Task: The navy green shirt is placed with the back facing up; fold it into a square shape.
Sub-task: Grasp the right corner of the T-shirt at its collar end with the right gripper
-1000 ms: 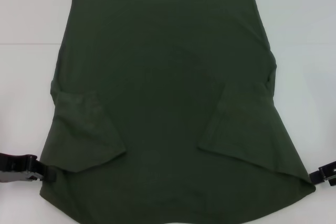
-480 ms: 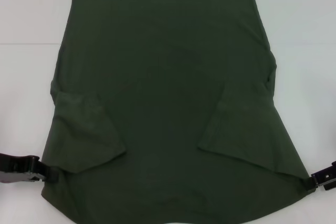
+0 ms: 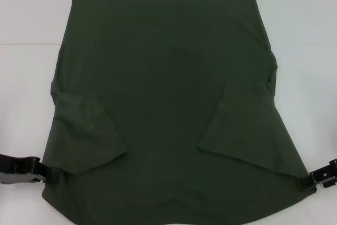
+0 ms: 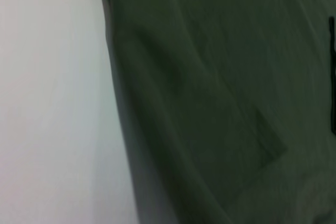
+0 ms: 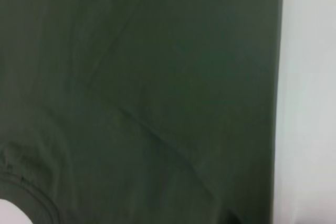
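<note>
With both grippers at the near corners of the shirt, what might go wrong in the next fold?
1. The left gripper and right gripper sit right at the edges of the shirt; a shallow hold there may slip when lifting.
2. The sleeves are already folded inward; dragging the near edge forward might flip them open.
3. The right gripper sits slightly lower than the left in the head view, so the fold may come out skewed on the white table.
</note>
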